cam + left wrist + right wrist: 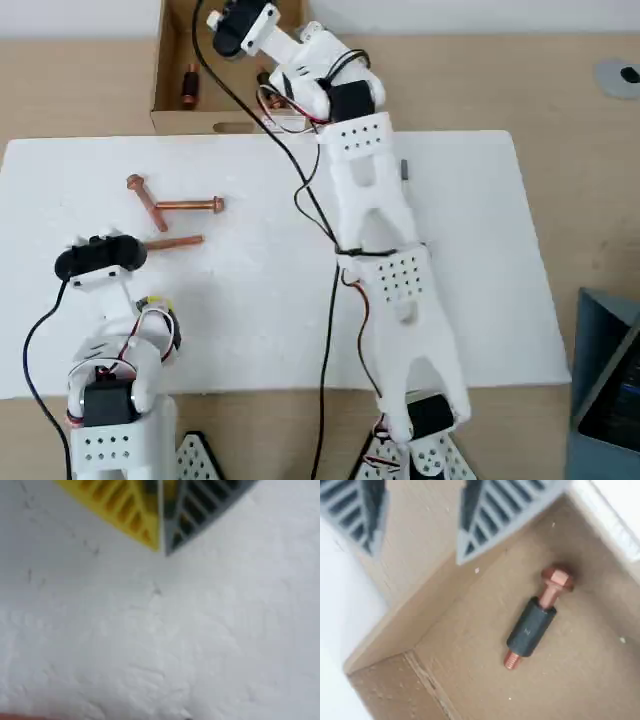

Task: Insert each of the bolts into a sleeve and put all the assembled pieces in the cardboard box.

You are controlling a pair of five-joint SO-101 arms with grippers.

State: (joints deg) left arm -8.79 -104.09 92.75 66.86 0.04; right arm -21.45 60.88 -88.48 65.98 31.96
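Bolt-in-sleeve piece [532,625] lies flat on cardboard box [470,680] floor, close by the right jaws, which stand apart. Left jaws closed together, tips over white worktop [150,645]. High view: box at upper left of frame; three loose bolts [190,205] centre-left on worktop.
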